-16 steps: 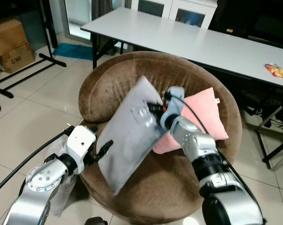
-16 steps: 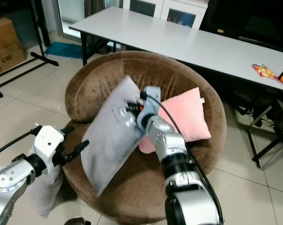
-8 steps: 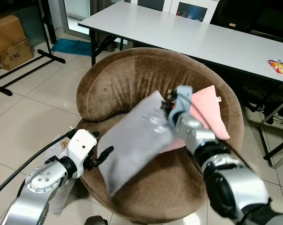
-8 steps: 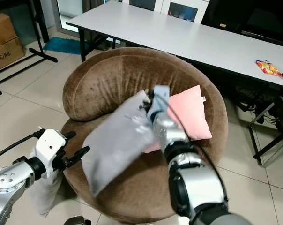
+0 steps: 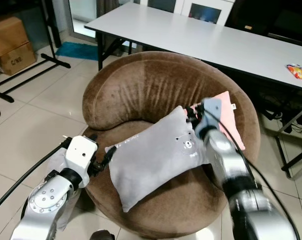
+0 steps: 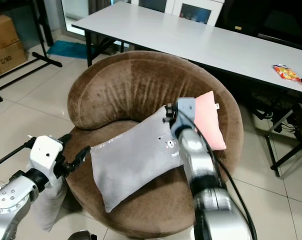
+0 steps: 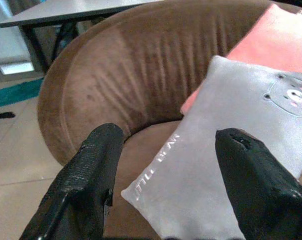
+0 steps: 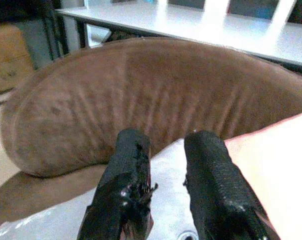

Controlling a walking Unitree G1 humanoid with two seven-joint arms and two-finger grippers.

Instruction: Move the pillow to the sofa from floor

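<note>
A grey pillow (image 5: 153,160) with a small bear face lies flat on the seat of the round brown sofa (image 5: 136,90). Its far corner overlaps a pink pillow (image 5: 232,115) that leans on the sofa's right side. My right gripper (image 5: 192,114) hovers at the grey pillow's upper right corner. In the right wrist view its fingers (image 8: 126,165) stand a little apart with the grey pillow's edge and the sofa back between them. My left gripper (image 5: 103,150) is open at the pillow's left corner, its fingers (image 7: 91,165) spread wide on either side of that corner without touching it.
A long white table (image 5: 191,35) stands behind the sofa, a snack packet (image 5: 298,72) on its right end. Cardboard boxes (image 5: 11,47) and a black stand's legs (image 5: 21,75) are at the far left. A grey soft thing (image 6: 46,205) leans on the sofa's front by my left arm.
The grey pillow has swung down from upright in my right gripper to lie flat on the seat. My right gripper has let go and moved right. The left gripper stayed open nearby.
</note>
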